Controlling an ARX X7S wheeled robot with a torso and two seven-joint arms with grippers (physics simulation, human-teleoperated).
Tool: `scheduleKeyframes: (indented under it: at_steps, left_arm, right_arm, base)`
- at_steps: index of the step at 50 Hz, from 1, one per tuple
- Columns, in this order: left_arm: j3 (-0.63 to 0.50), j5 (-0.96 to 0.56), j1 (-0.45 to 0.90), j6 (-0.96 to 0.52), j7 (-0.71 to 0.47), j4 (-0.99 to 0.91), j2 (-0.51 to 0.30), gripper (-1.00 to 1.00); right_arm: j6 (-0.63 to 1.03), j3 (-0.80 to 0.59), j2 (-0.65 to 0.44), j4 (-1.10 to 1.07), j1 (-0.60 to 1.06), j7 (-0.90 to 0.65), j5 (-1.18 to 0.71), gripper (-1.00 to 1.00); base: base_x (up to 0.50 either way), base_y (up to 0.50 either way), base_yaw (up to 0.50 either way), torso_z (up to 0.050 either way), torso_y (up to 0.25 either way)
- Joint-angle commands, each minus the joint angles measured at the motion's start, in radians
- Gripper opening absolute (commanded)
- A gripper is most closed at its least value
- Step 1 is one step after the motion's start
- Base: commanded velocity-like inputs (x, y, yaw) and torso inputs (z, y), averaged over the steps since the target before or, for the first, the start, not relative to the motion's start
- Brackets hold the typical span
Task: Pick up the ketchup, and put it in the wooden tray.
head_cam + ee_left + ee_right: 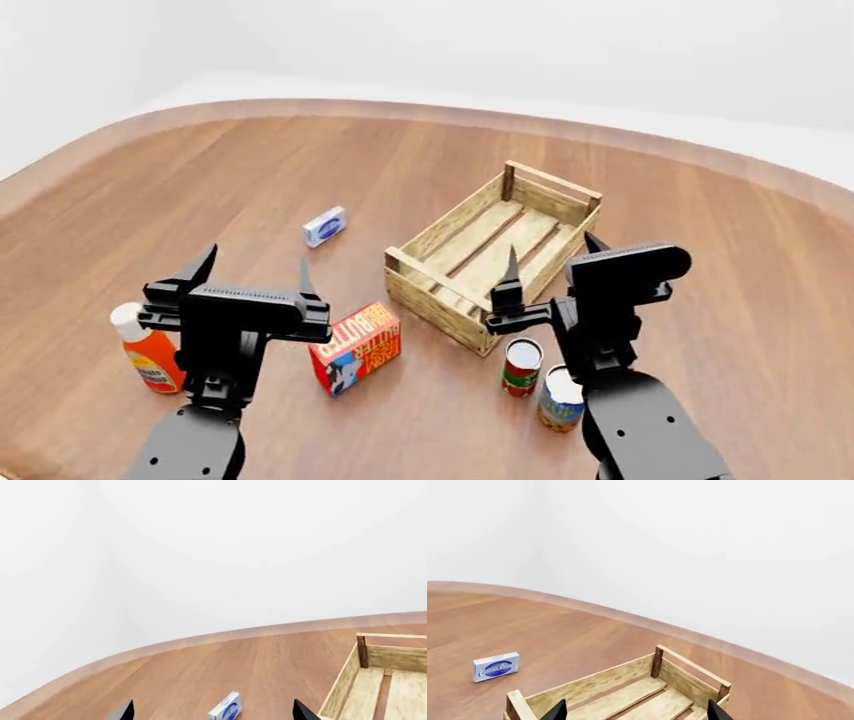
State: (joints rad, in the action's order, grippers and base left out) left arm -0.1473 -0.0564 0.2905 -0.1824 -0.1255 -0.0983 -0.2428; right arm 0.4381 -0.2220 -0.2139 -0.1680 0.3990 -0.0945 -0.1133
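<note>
The ketchup [146,352], an orange-red bottle with a white cap, stands on the table at the near left, just left of my left arm. The wooden tray [491,254] sits in the middle; it also shows in the left wrist view [380,680] and the right wrist view [627,692]. My left gripper [254,272] is open and empty, raised above the table to the right of the ketchup. My right gripper [550,256] is open and empty, raised over the tray's near right corner. In the wrist views only the fingertips [123,711] [557,711] show.
A red-and-orange butter box [358,347] stands between the arms. Two tin cans [522,366] [562,397] stand in front of the tray by my right arm. A small blue-and-white box [324,226] lies left of the tray. The table's curved edge [400,108] runs round the back.
</note>
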Motion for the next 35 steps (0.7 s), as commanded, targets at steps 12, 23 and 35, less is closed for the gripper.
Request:
scheduleKeyframes:
  at_steps: [12, 23, 35]
  left_arm:
    - [-0.009, 0.0, 0.031, 0.004, -0.018, 0.035, 0.005, 1.0]
    - [-0.014, -0.001, 0.038, 0.011, -0.023, 0.047, 0.002, 1.0]
    - [-0.019, -0.002, 0.037, 0.014, -0.028, 0.049, -0.002, 1.0]
  right_arm:
    - [0.02, -0.014, -0.009, -0.009, 0.002, -0.008, -0.007, 1.0]
    - [0.016, -0.02, -0.01, -0.003, 0.007, -0.007, -0.014, 1.0]
    - [0.011, -0.025, -0.013, 0.0, 0.008, -0.01, -0.018, 1.0]
  base:
    - [0.02, -0.04, 0.0, 0.0, 0.0]
    - [0.34, 0.03, 0.0, 0.0, 0.0]
    - [0.38, 0.1, 0.0, 0.0, 0.001]
